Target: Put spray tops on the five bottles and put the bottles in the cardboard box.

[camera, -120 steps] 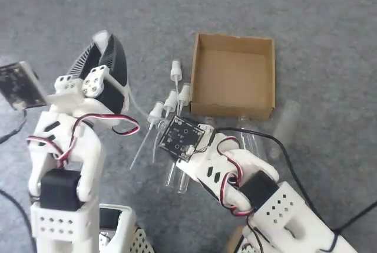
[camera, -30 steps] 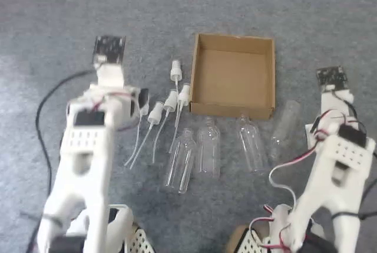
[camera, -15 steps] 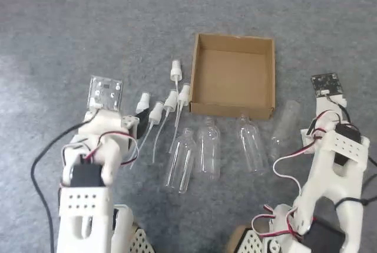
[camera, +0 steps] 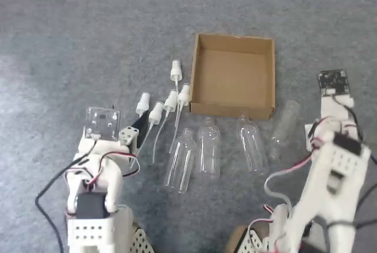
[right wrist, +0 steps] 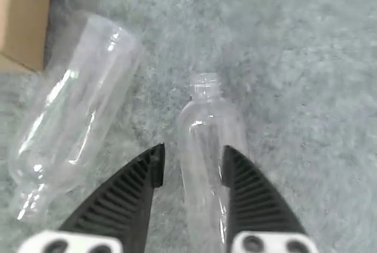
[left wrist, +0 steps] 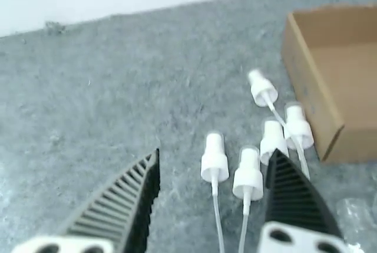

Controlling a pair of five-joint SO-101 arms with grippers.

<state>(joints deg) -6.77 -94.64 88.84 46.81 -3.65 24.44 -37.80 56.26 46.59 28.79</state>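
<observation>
Between the spread jaws of the right pincer lay a bottle, so closing squarely below its neck seemed wisest, while the left pincer gaped before the tops.

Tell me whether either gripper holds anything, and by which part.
Nothing is held. The left gripper hangs open near the spray tops; the right gripper stands open around a bottle.

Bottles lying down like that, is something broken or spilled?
Nothing looks broken or spilled. The clear bottles lie on their sides on the carpet with open necks, and the spray tops lie loose beside the cardboard box, which stands upright and empty.
</observation>
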